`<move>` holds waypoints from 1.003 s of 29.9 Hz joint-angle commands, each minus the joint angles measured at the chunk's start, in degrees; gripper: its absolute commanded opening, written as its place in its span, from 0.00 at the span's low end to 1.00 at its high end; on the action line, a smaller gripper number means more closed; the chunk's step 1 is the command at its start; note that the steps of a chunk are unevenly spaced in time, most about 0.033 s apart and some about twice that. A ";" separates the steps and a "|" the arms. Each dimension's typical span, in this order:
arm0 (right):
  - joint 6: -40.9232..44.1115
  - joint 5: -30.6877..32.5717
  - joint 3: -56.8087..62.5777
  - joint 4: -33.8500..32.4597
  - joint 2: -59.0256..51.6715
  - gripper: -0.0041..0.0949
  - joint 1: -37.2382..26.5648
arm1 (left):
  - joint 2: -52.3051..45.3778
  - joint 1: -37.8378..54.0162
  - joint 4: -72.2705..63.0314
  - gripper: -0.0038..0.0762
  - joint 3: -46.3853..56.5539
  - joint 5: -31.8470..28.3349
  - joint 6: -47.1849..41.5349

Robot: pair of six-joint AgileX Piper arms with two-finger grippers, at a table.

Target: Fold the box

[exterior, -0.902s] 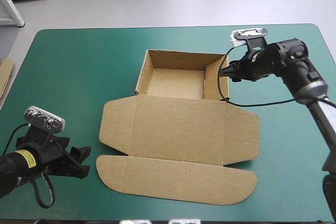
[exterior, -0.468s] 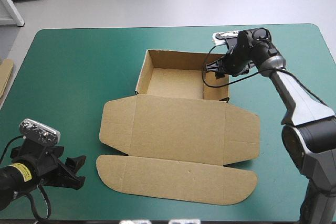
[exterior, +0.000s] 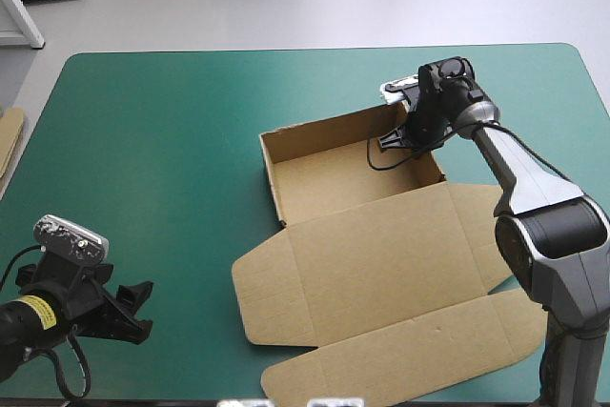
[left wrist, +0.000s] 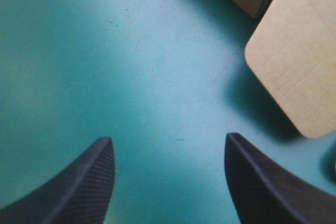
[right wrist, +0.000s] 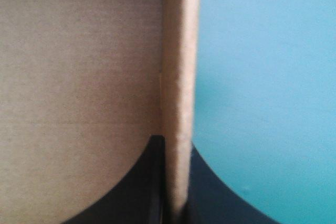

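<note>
Two grippers seen from above. Right of centre on the teal-green cover (exterior: 162,140): brown box (exterior: 372,254), turned askew, open tray toward the upper middle, lid flat and reaching the lower right. At the tray's far right wall: right gripper (exterior: 405,135), clamped over that wall. In the lower left corner: left gripper (exterior: 138,310), well apart from the box, black fingers spread, grasping nothing. At the left edge of the frame: a sliver of more board (exterior: 10,135).

From the left wrist: left gripper (left wrist: 168,138) wide, fingers apart over bare cover (left wrist: 131,51). Ahead and to one side: a rounded flap of the box (left wrist: 294,72), raised a little above the cover, clear of both fingers.

From the right wrist: right gripper (right wrist: 173,142) all but closed on an upright wall of the box (right wrist: 178,51), one finger inside the tray, the other outside. Brown board on the inner side, cover (right wrist: 262,77) on the outer.
</note>
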 commanded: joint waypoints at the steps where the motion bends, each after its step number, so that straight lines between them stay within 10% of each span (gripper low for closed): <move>1: -1.03 1.10 -1.37 -12.49 -4.70 0.02 -3.05 | 0.15 -0.26 0.83 0.60 -1.27 -3.14 0.08; 18: -7.31 -7.69 -1.37 -14.46 -6.12 0.02 -33.09 | 0.15 -0.26 1.25 0.60 -1.27 -2.50 0.08; 30: -8.04 -11.61 -1.65 -11.99 -0.13 0.05 -37.15 | 0.15 -0.26 1.25 0.60 -1.27 -2.59 0.08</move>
